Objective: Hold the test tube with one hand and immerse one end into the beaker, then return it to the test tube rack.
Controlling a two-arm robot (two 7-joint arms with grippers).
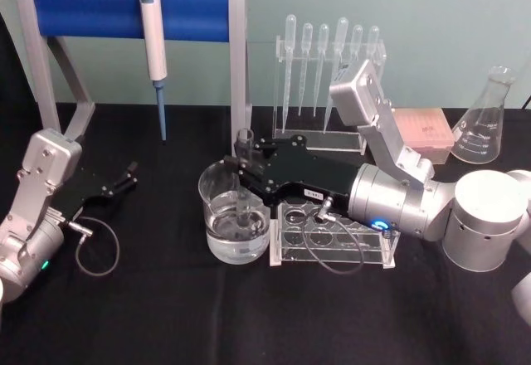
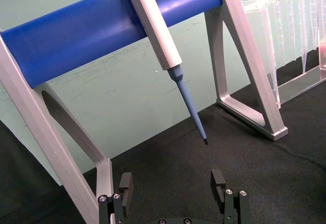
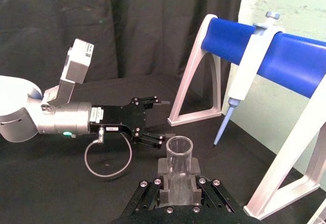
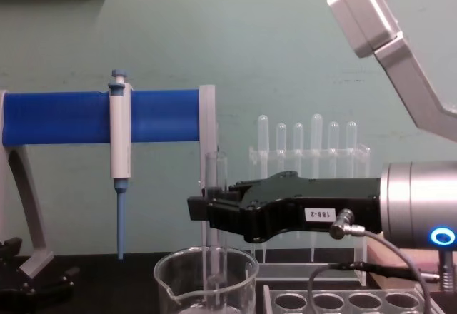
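Right hand (image 1: 242, 163) clamped on the test tube (image 1: 243, 141) near its open rim. The tube is upright, lower end inside the beaker (image 1: 217, 240), down at the clear liquid. Beaker sits on the black worktop (image 1: 166, 315), just beside the test tube rack (image 1: 365, 245) — on the rack's left. Left hand (image 1: 127, 176) lies on the worktop well to the left — fingers apart, empty.

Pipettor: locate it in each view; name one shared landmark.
Head view: pipettor hangs upper left on the blue bar.
Left wrist view: pipettor across the blue bar, slanted.
Right wrist view: pipettor clipped on the blue bar.
Chest view: pipettor left of centre.
Landmark: blue bar.
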